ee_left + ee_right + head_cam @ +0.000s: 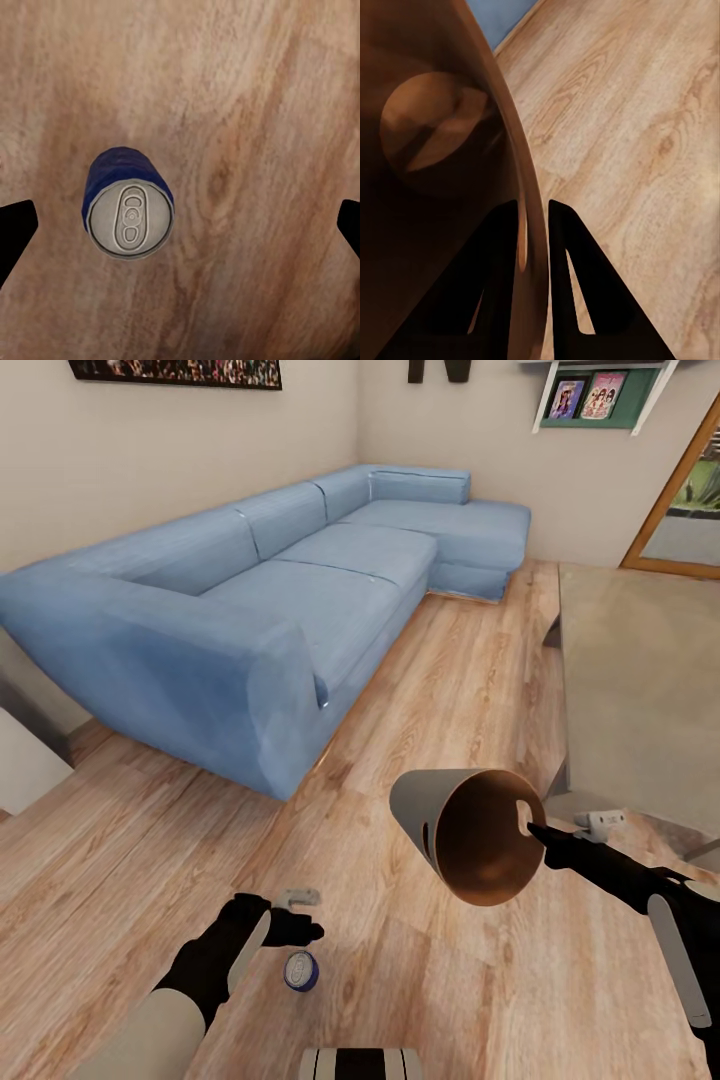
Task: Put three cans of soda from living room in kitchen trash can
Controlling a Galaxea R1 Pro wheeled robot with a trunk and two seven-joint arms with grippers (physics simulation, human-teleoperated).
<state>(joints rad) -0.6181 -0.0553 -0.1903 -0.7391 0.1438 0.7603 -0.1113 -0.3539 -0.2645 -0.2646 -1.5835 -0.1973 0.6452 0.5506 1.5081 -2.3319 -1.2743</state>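
My right gripper [534, 247] pinches the rim of the trash can [470, 840], held tipped on its side above the living-room floor [450, 690]. My left gripper [300, 915], jaws spread, hovers over an upright blue soda can [127, 206] on the floor. The bin looks empty, so by my judgement no can is binned yet.

the sofa [300, 560] was light blue, the floor [450, 690] pale wood planks with brown grain. the bin [465, 840] was pale grey outside, brown within. the soda can [127, 202] had a dark blue side and silvery top. the table [640, 680] was dull grey-beige.
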